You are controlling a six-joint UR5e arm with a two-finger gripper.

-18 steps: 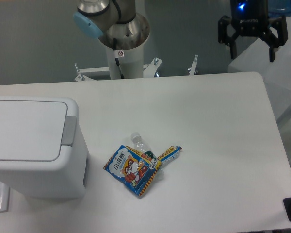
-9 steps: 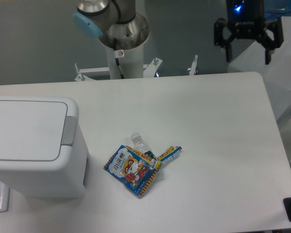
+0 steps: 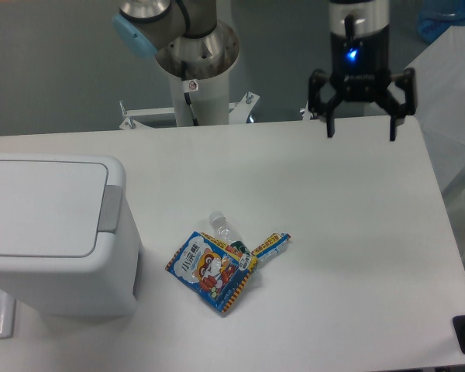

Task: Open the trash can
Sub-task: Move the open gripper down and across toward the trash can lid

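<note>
Up at the far right of the table (image 3: 356, 232), the gripper (image 3: 361, 133) hangs with its two black fingers (image 3: 329, 122) spread wide, holding nothing and touching nothing. It points down at a slant from a tilted wrist with a small blue light lit on its body, hovering above the table's far edge. The arm's white base column (image 3: 195, 74) stands behind the table at centre. The trash can (image 3: 54, 232) sits at the near left, well apart from the gripper: a white boxy bin with rounded corners, its flat lid shut and level, a grey push-button strip (image 3: 110, 208) along the lid's right edge. A colourful snack packet (image 3: 211, 270) lies near the middle, beside a small clear bottle (image 3: 221, 227).
</note>
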